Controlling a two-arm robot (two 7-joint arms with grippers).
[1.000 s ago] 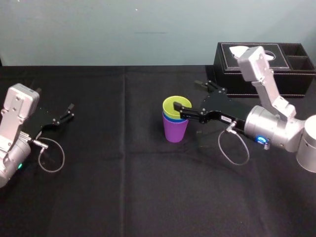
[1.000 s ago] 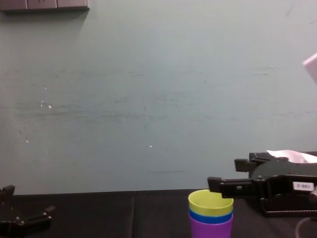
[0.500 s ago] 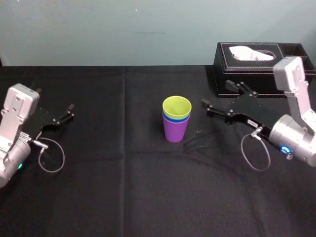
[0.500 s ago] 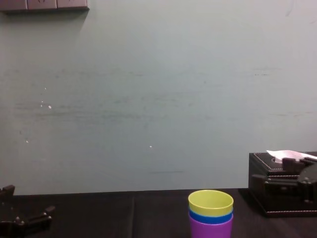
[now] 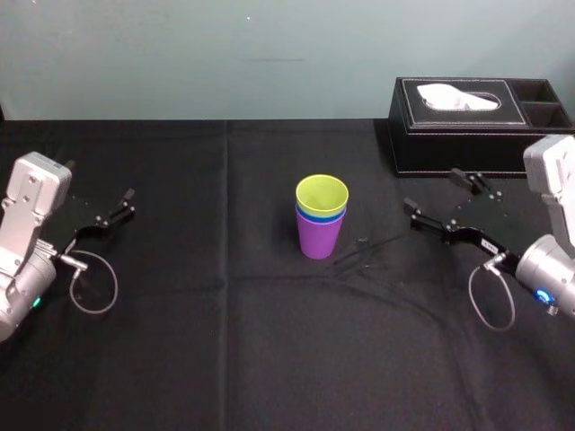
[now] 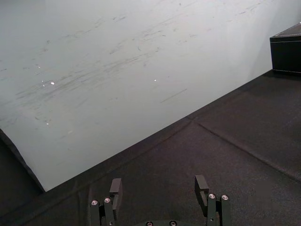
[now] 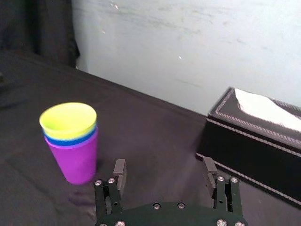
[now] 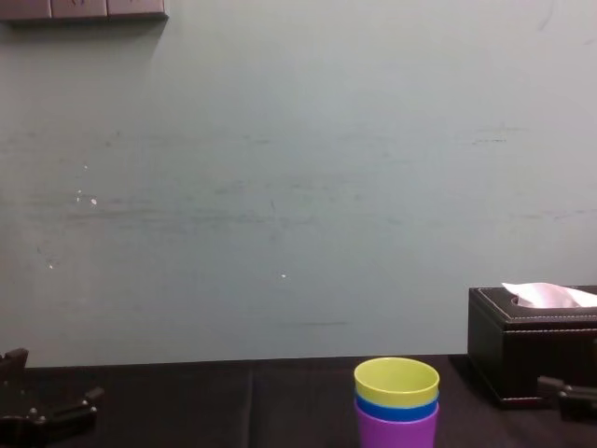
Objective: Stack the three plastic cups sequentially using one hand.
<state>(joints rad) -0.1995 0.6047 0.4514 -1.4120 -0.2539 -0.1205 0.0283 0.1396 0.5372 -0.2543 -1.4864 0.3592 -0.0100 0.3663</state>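
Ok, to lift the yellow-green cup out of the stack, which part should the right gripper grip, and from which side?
Grip the yellow-green cup by its rim: just that band stands above the blue cup and purple cup. Probably one finger inside the open mouth, one outside, from above on the robot's right, where the open right gripper is. The left gripper is parked left.
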